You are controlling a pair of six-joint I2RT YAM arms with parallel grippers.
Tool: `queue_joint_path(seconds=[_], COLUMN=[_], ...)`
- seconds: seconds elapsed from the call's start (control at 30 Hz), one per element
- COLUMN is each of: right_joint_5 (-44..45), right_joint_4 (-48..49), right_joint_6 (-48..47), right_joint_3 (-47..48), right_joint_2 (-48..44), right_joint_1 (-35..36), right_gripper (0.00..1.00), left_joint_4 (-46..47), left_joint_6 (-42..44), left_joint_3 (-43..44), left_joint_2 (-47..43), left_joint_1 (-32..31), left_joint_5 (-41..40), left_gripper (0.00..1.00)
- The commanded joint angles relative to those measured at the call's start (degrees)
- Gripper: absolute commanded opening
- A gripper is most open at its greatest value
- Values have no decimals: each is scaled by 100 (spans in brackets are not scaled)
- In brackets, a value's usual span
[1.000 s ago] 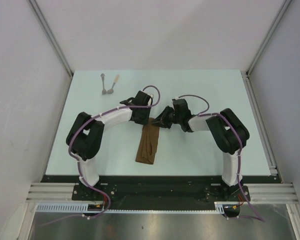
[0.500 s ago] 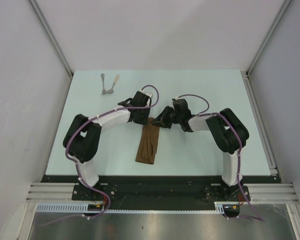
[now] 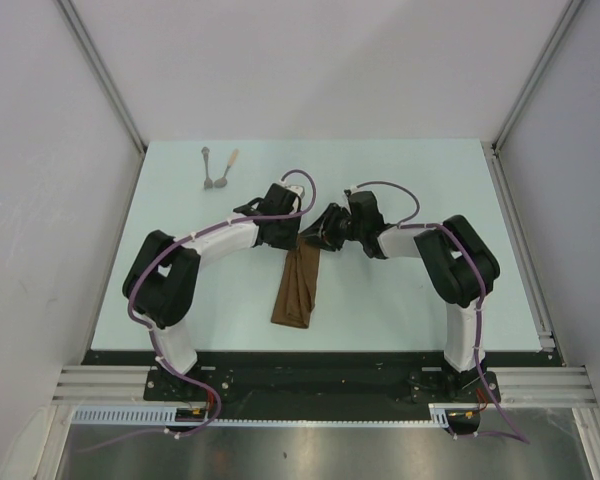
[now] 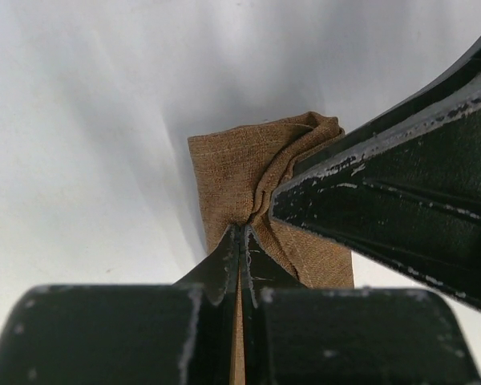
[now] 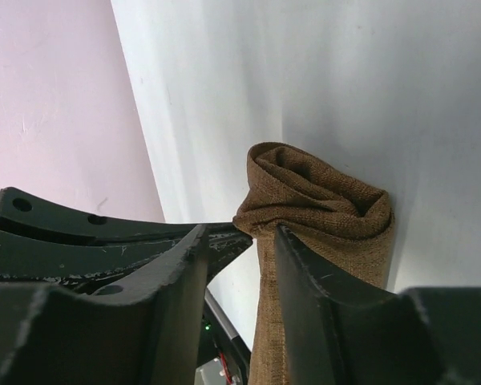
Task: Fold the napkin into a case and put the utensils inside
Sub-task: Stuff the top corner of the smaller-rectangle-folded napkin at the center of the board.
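Right gripper point(image 5: 240, 233) has parted; left gripper point(image 4: 240, 234) pinches napkin point(image 4: 228, 168)

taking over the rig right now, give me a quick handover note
Left gripper: shut, pinching a fold at the far end of the napkin.
Right gripper: jaws apart beside that same end, clamped on nothing.
Napkin: folded into a narrow strip mid-table, far end bunched up.
Utensils: the grey-handled utensil and the tan-handled utensil lie side by side at the far left, untouched.
Done: long narrow fold.
Left: finish the case, then put both utensils inside.
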Motion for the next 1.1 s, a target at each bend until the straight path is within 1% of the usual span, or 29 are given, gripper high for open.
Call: queue_joint_path(seconds=[0.0,0.1,0.17,0.2,0.23,0.3,0.33,0.4,0.47,0.53,0.7,0.8,0.83,1.0,1.03,1.07], right_joint_5=[-84,4,-31,-31,-23,30,-31,-92,-180,-146,-102,-84,-75,57,39,30], right_joint_4=[-63,-450,-485,-503,-477,-503,-451,-433,-476,-635,-881,-742,-732,-671,-644,-618], right_joint_6=[-113,-262,-245,-219,-219,-236,-210,-158,-166,-227,-280,-228,-227,-298,-298,-306], right_joint_3=[312,470,514,532,532,523,541,559,629,646,787,752,735,463,427,392], right_joint_2=[-66,-22,74,92,110,145,171,277,312,303,391,435,400,137,110,66], right_joint_1=[30,91,92,100,100,92,83,65,65,82,92,100,109,127,127,127], right_gripper=[45,49,49,47,44,39,34,32,37,44,45,41,35,19,12,10], left_joint_4=[253,297,332,367,377,394,412,420,403,359,368,368,359,341,341,341], left_joint_6=[-158,-176,-167,-175,-193,-193,-193,-193,-184,-176,-193,-193,-193,-307,-351,-395], left_joint_3=[-43,-44,-52,-78,-96,-105,-114,-131,-131,-114,-123,-140,-132,-158,-175,-167], left_joint_2=[-322,-340,-375,-384,-401,-410,-419,-436,-428,-410,-375,-358,-357,-331,-322,-314], left_joint_1=[-3,-3,-3,-12,-3,-3,-3,-3,6,6,5,5,14,58,93,120], left_joint_5=[120,120,137,138,138,172,173,173,164,129,129,146,138,94,102,120], left_gripper=[0,0,0,0,0,0,0,0,0,0,0,0,0,0,0,0])
